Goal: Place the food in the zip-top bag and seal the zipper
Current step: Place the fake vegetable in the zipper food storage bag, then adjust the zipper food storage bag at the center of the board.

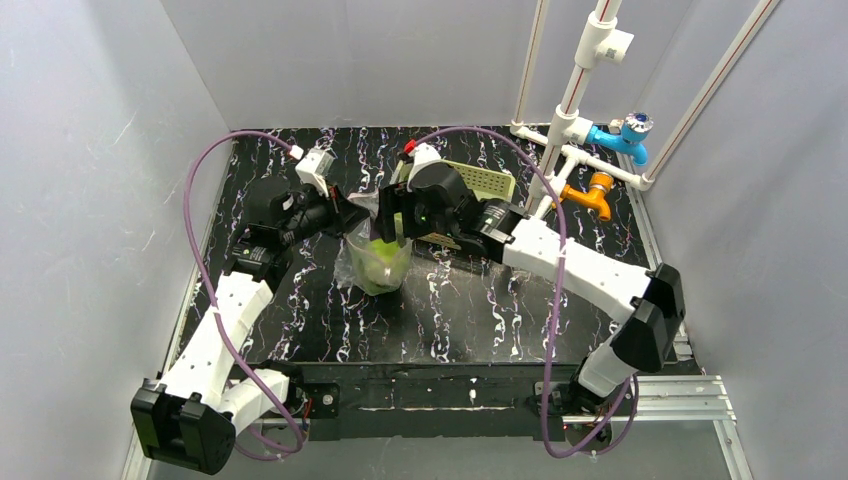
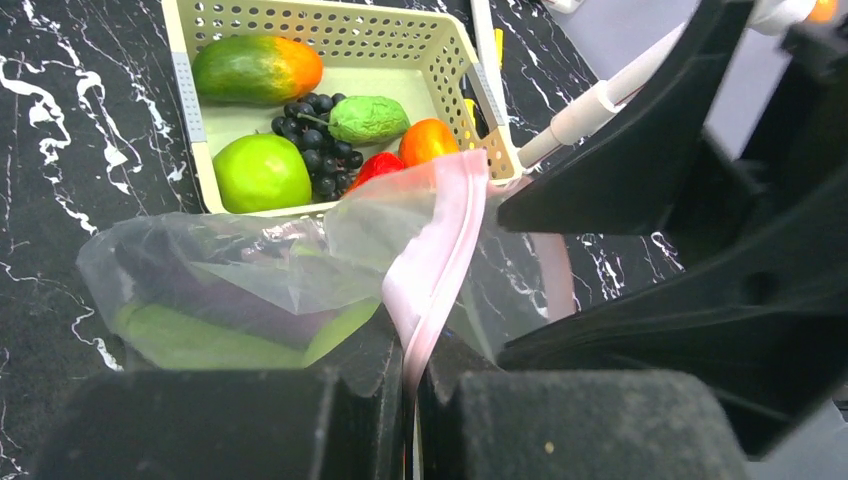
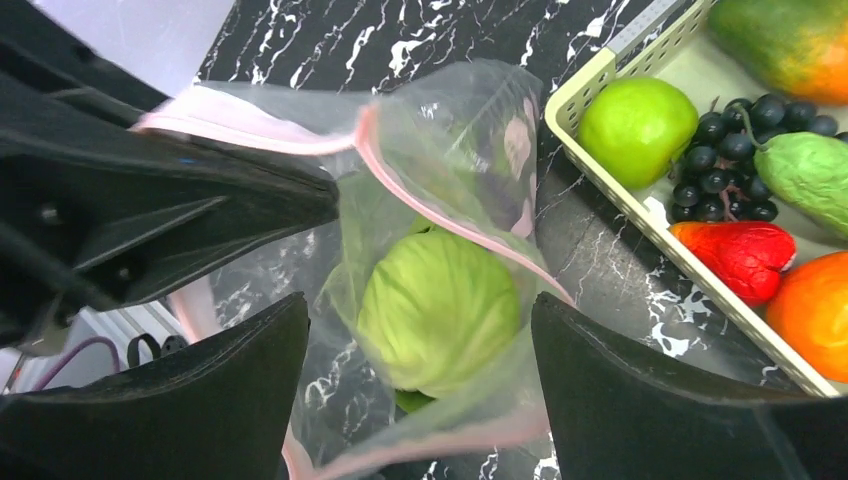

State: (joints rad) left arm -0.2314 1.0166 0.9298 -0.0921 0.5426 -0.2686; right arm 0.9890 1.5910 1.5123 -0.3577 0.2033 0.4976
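Note:
The clear zip-top bag (image 1: 375, 262) stands open in the middle of the table. My left gripper (image 2: 418, 375) is shut on its pink zipper strip (image 2: 432, 255) and holds that edge up. Inside the bag lie a pale green cabbage (image 3: 437, 310), green leaves and a dark purple piece (image 2: 200, 290). My right gripper (image 3: 420, 395) is open and empty, right above the bag's mouth, its fingers (image 3: 640, 400) either side of the cabbage. The cream basket (image 2: 190, 95) behind holds a mango (image 2: 255, 68), green apple (image 2: 262, 172), orange (image 2: 428, 140), small red piece (image 3: 740, 255), dark grapes and a bumpy green piece.
White pipes with blue and orange valves (image 1: 625, 135) stand at the back right, behind the basket (image 1: 488, 180). Grey walls close in the table on three sides. The two arms meet over the bag, close to each other.

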